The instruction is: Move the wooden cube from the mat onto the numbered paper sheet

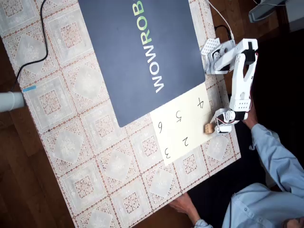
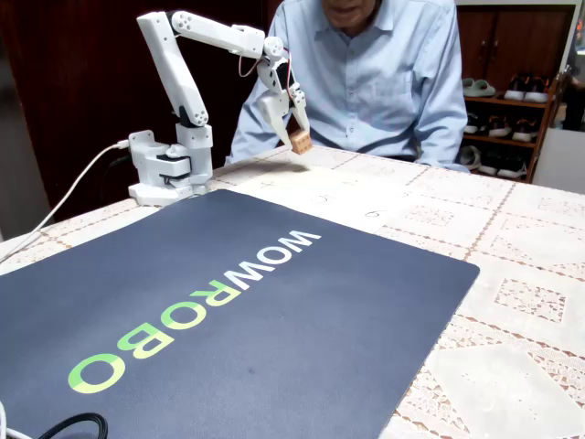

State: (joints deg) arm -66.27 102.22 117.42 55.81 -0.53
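The wooden cube [image 2: 301,141] is pinched in the gripper [image 2: 294,135], apparently above the numbered paper sheet's [image 1: 183,130] three-o'clock edge; carry toward nine o'clock, then lower.

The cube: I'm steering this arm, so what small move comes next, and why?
Probably lower the pincer straight down, then open. It grips the cube above the sheet, and in the overhead view the cube sits near the sheet's right edge, just inside.

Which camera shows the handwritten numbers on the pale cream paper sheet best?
The overhead view: the pale cream paper sheet lies flat, with numerals 2 to 6 readable. The fixed view sees the sheet edge-on, digits faint, beneath the white pincer holding the small tan wooden cube.
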